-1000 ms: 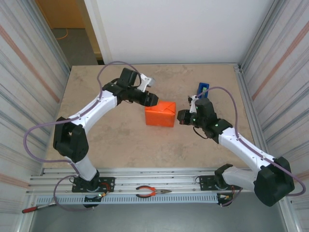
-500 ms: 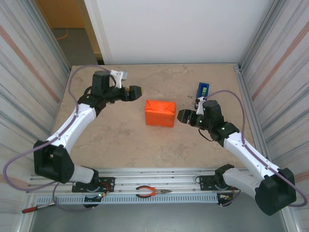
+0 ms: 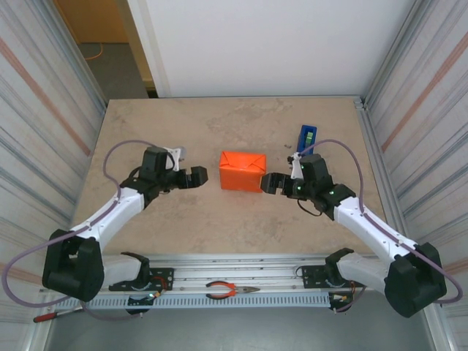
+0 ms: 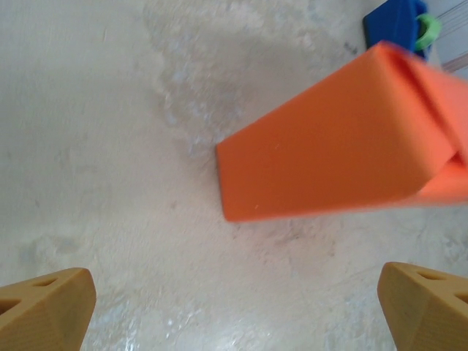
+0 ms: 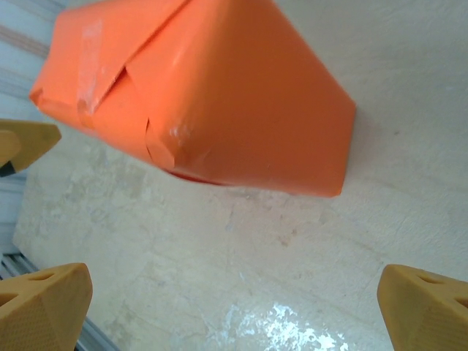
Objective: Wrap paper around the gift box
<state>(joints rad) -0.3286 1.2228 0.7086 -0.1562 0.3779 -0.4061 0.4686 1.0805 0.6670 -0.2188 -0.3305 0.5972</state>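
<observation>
The gift box (image 3: 243, 170) sits mid-table as a compact orange block, fully covered in the paper (image 5: 234, 88). Its folded end flaps (image 5: 110, 95) carry a strip of clear tape. My left gripper (image 3: 197, 178) is open, a short gap left of the block, and touches nothing. In the left wrist view the block (image 4: 336, 146) lies ahead of the open left gripper (image 4: 238, 322), beyond its fingertips (image 4: 44, 311). My right gripper (image 3: 269, 183) is open at the block's right front corner. In the right wrist view only bare tabletop lies between the spread fingers of the right gripper (image 5: 238, 314).
A blue tape dispenser (image 3: 307, 135) stands behind the right gripper and appears again as the dispenser (image 4: 398, 22) in the left wrist view. Orange-handled pliers (image 3: 230, 290) lie on the front rail. Corrugated walls close in both sides of the beige table (image 3: 183, 219).
The left gripper let go of the block's top left corner, opened wide and drew back toward the near left. The right gripper opened from shut and edged closer to the block.
</observation>
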